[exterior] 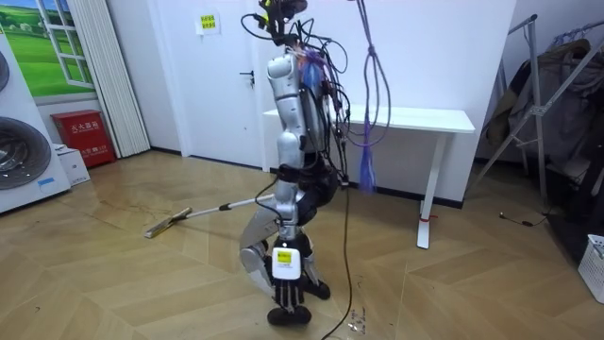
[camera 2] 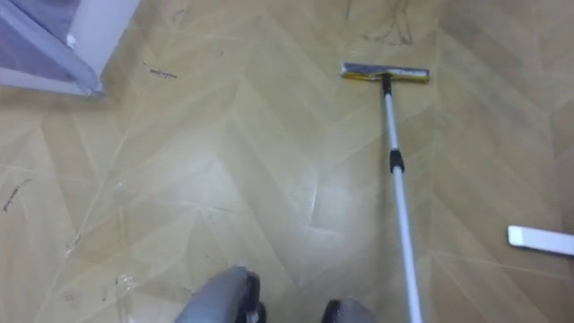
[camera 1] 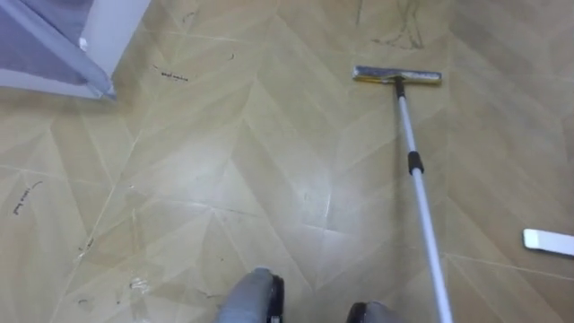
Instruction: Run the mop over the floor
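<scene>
The mop lies out in front of me on the wooden floor. Its flat head (camera 1: 397,76) rests on the boards at the far middle right. The white pole (camera 1: 420,202) runs from it back toward my lower right. In the room view I stand upright in the middle of the room, facing the room view's left. There the pole (exterior: 222,207) slants from the mop head (exterior: 168,224) on the floor up to my hip. My right hand (exterior: 281,201) meets it there, and I cannot make out its grip.
A grey and white frame (camera 1: 63,49) stands at the far left. A small white object (camera 1: 548,240) lies on the floor at the right. Behind me are a white table (exterior: 415,121) and a clothes rack (exterior: 557,85); a washing machine (exterior: 24,151) stands ahead.
</scene>
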Motion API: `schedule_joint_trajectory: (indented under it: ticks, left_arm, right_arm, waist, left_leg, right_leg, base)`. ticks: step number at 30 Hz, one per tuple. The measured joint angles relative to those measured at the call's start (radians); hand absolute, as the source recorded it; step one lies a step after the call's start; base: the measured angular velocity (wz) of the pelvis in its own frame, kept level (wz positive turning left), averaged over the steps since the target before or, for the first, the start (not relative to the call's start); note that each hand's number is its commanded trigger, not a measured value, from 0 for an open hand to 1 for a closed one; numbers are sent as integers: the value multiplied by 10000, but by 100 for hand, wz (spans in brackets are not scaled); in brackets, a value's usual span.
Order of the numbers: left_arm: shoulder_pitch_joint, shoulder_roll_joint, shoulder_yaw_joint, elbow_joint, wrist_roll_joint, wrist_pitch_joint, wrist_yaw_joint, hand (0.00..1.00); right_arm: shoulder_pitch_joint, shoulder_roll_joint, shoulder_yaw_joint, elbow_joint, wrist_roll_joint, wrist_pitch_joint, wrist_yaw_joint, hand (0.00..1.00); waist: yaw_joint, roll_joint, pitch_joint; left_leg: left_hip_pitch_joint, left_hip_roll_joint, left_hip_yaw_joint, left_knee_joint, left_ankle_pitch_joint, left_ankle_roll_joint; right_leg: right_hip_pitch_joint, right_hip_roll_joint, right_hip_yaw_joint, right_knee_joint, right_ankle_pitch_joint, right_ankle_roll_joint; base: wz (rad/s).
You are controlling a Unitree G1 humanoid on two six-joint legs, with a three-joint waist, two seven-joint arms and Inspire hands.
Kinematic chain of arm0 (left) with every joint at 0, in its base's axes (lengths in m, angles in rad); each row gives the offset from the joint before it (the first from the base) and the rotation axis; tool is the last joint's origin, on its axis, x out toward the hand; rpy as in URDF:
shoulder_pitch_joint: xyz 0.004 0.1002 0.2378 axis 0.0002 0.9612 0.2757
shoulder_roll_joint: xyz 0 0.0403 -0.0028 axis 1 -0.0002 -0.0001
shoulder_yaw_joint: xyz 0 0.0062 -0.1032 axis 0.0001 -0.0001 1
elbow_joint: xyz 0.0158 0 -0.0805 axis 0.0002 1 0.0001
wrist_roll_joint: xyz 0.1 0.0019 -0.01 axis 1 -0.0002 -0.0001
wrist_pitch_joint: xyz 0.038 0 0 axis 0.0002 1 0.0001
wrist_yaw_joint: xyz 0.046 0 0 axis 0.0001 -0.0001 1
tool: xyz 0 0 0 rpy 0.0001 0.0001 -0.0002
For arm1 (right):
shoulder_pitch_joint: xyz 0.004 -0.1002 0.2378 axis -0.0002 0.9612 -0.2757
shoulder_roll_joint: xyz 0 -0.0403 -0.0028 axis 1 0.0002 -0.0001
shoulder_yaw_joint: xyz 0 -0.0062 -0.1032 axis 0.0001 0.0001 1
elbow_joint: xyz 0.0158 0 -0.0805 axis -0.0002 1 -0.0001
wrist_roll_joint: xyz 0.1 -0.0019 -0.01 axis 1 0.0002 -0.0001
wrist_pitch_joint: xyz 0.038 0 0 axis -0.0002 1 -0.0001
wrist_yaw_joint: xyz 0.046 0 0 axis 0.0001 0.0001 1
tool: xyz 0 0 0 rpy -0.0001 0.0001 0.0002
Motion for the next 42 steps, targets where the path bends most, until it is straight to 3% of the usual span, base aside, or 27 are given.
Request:
schedule_joint_trajectory:
  ticks: [2,4,6,7,9,11,13,15,17,20,22,23,25,26,28,29,30,31,32,33,35,36,37,38,39,40,42]
  left_arm:
    - [34,138,-106,-113,-123,-75,0,0]
    - [140,231,-133,-265,-73,-85,-23,0]
    - [159,239,-218,-520,-9,-70,-86,0]
    - [204,235,-219,-613,-5,-70,-126,0]
    - [267,117,-206,-622,407,15,-336,0]
    - [315,41,-220,-627,488,13,-342,0]
    - [303,29,-184,-638,677,-15,-314,0]
    - [316,83,-171,-827,871,-93,-129,0]
    - [367,128,-151,-1054,868,-222,1,0]
    - [361,93,-277,-1323,808,-375,98,0]
    - [372,70,-326,-1429,789,-370,130,0]
    - [404,54,-424,-1391,744,-340,142,0]
    - [569,44,-475,-1393,693,-253,136,0]
    - [632,68,-476,-1353,646,-183,136,0]
    - [612,127,-472,-1381,491,-36,148,0]
    - [606,216,-496,-1467,259,-10,172,0]
    - [641,332,-614,-1605,-47,9,231,0]
    - [657,386,-706,-1678,-143,23,285,0]
    - [659,426,-754,-1797,-134,27,367,0]
    - [659,444,-761,-1910,-129,20,368,0]
    - [745,448,-798,-2051,-83,28,337,0]
    - [945,448,-807,-2110,-79,43,297,0]
    - [1084,458,-807,-2156,-79,42,268,0]
    - [1192,452,-813,-2174,-6,51,123,0]
    - [1285,477,-816,-2147,2,74,-71,0]
    - [1303,492,-797,-2127,9,86,-151,0]
    - [1248,340,-745,-2085,190,99,-368,0]
  right_arm:
    - [-292,-162,220,77,330,-167,274,100]
    - [-334,-283,371,81,804,-214,528,100]
    - [11,-383,369,15,1381,-282,642,100]
    - [126,-360,368,16,1521,-325,655,100]
    - [803,-378,383,45,1820,-570,669,100]
    - [1467,-532,412,195,1839,-645,668,100]
    - [2225,-778,570,309,1668,-650,647,100]
    - [3059,-787,693,305,1622,-585,523,100]
    - [3386,-580,721,293,1640,-568,511,100]
    - [3427,-266,770,226,1537,-543,318,100]
    - [3424,-98,756,221,1518,-416,277,100]
    - [3419,-67,741,216,1509,-241,259,100]
    - [3222,-91,581,116,1352,12,201,100]
    - [2901,-151,383,77,1090,214,197,100]
    - [2084,-303,173,231,770,433,67,100]
    - [1489,-428,154,319,734,510,-53,100]
    - [932,-567,285,303,768,515,-108,100]
    - [681,-621,402,250,850,482,-126,100]
    - [326,-731,525,203,1086,328,-117,100]
    - [-45,-862,682,154,1464,132,-21,100]
    - [-368,-951,762,29,1907,-51,154,100]
    - [-354,-916,763,-87,2085,-113,263,100]
    - [-322,-869,763,-124,2177,-110,328,100]
    - [-75,-833,781,-217,2346,-113,456,100]
    - [345,-802,806,-332,2485,-119,534,100]
    - [584,-754,800,-351,2510,-128,543,100]
    - [1415,-825,795,80,2484,-185,645,100]
  waist:
    - [164,-69,-50]
    - [106,-251,19]
    - [56,-234,47]
    - [56,-220,42]
    - [55,50,-14]
    - [-42,258,-117]
    - [-282,462,-178]
    - [-444,683,-263]
    - [-478,723,-254]
    - [-794,865,-191]
    - [-826,841,-183]
    - [-844,859,-175]
    - [-686,836,-167]
    - [-627,823,-162]
    - [-615,770,-129]
    - [-502,656,-56]
    - [-333,494,-33]
    - [-251,422,-36]
    - [-122,238,4]
    - [23,116,19]
    - [320,-3,51]
    - [427,-114,92]
    - [411,-130,83]
    - [393,-78,53]
    - [380,79,-24]
    - [329,52,-46]
    - [-96,166,-93]
  left_leg:
    - [-136,38,16,98,181,-101]
    - [-57,43,210,-299,-270,168]
    - [108,52,460,-1995,-1096,319]
    - [146,56,478,-2442,-1182,344]
    - [282,62,582,-3883,-1318,717]
    - [623,-166,786,-4163,-1548,1147]
    - [871,-516,928,-4283,-1739,1525]
    - [1222,-634,1037,-4264,-2165,1738]
    - [1513,-595,957,-4336,-2436,1786]
    - [1844,-607,881,-4682,-2607,1772]
    - [2173,-601,873,-4908,-2748,1695]
    - [2457,-569,824,-4952,-2938,1622]
    - [2892,-420,737,-4959,-3219,1375]
    - [3091,-389,577,-4850,-3373,1203]
    - [2862,-268,558,-3739,-3284,968]
    - [2397,-72,590,-2388,-2788,444]
    - [1805,87,578,-979,-1947,236]
    - [1513,96,564,-375,-1402,174]
    - [945,66,539,537,-228,30]
    - [385,79,545,1026,-53,49]
    - [-256,145,564,511,-333,342]
    - [-304,122,605,-812,-628,378]
    - [-244,127,636,-1696,-673,427]
    - [-69,141,648,-3588,-644,431]
    - [57,186,757,-4899,-302,772]
    - [157,163,871,-4997,-340,995]
    - [684,-355,979,-5097,-827,1601]
  right_leg:
    - [8,85,46,32,-65,29]
    - [16,81,50,-21,-32,-49]
    - [26,89,33,-205,-3,19]
    - [47,90,26,-315,9,52]
    - [325,59,-63,-910,53,338]
    - [607,-125,97,-1230,128,583]
    - [407,-242,708,-524,517,821]
    - [-477,-164,1445,1073,2100,991]
    - [-1097,140,1849,1360,2501,1113]
    - [-2083,441,1893,-396,2473,1165]
    - [-2244,629,1936,-2320,2719,1060]
    - [-2189,702,1878,-2970,3235,953]
    - [-1716,910,1738,-3068,3331,837]
    - [-1547,922,1586,-2935,3212,623]
    - [-1414,1001,1500,-2542,2823,373]
    - [-1360,1064,1518,-2061,2426,268]
    - [-1311,1160,1575,-1593,2025,162]
    - [-1292,1173,1590,-1396,1845,128]
    - [-1225,1189,1650,-1113,1558,48]
    - [-1158,1212,1673,-924,1320,16]
    - [-917,1213,1668,-882,1077,56]
    - [-548,1213,1662,-1039,902,113]
    - [-352,1206,1662,-1136,808,155]
    - [83,1199,1586,-1416,629,264]
    - [520,1148,1475,-1722,448,374]
    - [728,1070,1471,-1872,356,476]
    - [1350,713,1598,-2108,222,758]
  base:
    - [12]
    - [44]
    - [55]
    - [25]
    - [6]
    - [13]
    - [29]
    - [-4]
    - [-45]
    - [-21]
    - [-4]
    - [0]
    - [-15]
    - [-16]
    - [-4]
    - [-13]
    - [-16]
    - [-11]
    - [7]
    - [11]
    - [0]
    - [-6]
    - [0]
    - [9]
    - [13]
    - [39]
    - [52]
